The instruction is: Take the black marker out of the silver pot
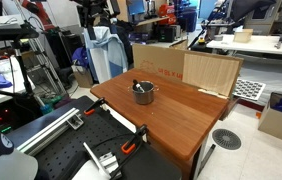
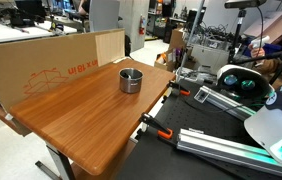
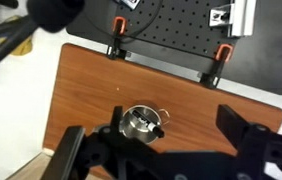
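The silver pot stands upright near the far middle of the wooden table. In the wrist view the pot lies below me, off to one side. The black marker lies slanted inside it, its dark tip resting on the rim towards the right. The marker shows as a dark stick in an exterior view. My gripper is open and empty, well above the table, with its dark fingers showing to either side of the pot in the wrist view. The gripper does not show clearly in either exterior view.
A large cardboard box stands along the table's back edge. Two orange clamps grip the table edge next to a black perforated board. Aluminium rails lie on the board.
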